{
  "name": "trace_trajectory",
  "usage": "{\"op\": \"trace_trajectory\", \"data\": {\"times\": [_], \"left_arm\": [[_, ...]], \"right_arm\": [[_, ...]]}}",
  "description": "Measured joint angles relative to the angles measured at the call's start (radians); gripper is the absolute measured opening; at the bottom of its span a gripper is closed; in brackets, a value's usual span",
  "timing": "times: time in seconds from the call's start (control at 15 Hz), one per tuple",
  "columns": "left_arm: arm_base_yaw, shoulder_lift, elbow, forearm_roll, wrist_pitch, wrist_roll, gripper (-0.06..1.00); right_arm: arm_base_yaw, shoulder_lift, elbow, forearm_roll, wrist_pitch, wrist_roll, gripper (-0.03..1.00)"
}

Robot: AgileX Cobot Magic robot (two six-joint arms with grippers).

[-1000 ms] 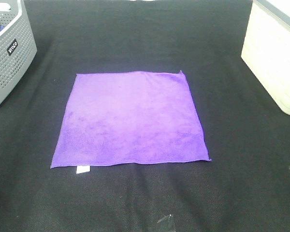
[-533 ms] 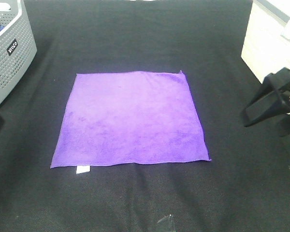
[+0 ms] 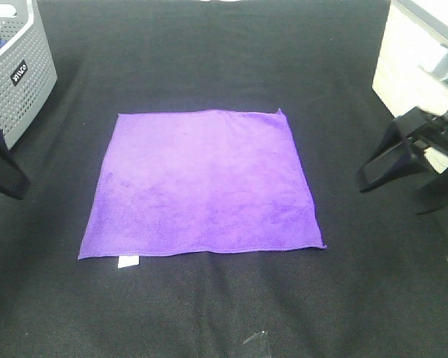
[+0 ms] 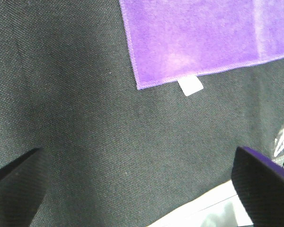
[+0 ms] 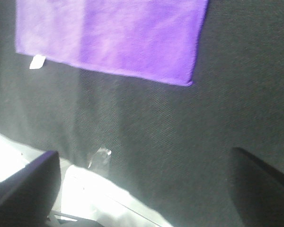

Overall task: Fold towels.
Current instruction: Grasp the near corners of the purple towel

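The purple towel point(image 3: 201, 183) lies flat and unfolded in the middle of the black table, with its white tag point(image 3: 128, 261) at the near left corner. My left gripper point(image 3: 1, 170) is at the left edge, clear of the towel, with only one finger showing. My right gripper point(image 3: 396, 192) hovers to the right of the towel, apart from it. In the left wrist view the towel's tagged corner point(image 4: 180, 52) lies ahead of the wide-apart fingers point(image 4: 262, 182). In the right wrist view the towel's near edge point(image 5: 113, 38) lies ahead of the spread fingers point(image 5: 23, 184). Both grippers are open and empty.
A grey perforated basket point(image 3: 15, 74) stands at the back left. A cream box point(image 3: 422, 82) stands at the back right, close behind the right arm. A scrap of clear tape point(image 3: 255, 341) lies near the front edge. The table's pale front rim point(image 5: 85, 194) shows in the right wrist view.
Both arms have come into view from the sides, the left from the left edge, and the right has moved a little inward. The towel has not moved.
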Motion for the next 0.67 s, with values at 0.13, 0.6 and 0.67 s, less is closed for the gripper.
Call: {"op": "trace_trajectory", "data": {"times": [0.13,0.6,0.67], "left_arm": [[0.0,0.075,-0.028,-0.001,-0.021,0.006,0.98],[0.0,0.333,-0.078,-0.109,-0.055,0.092,0.97],[0.0,0.344,-0.078,-0.134,-0.071,0.115,0.97]], "right_arm": [[0.0,0.097,-0.048,0.007,-0.019,-0.016,0.9],[0.0,0.401,-0.156,0.103,-0.082,-0.183,0.89],[0.0,0.418,-0.156,0.124,-0.087,-0.209,0.89]]}}
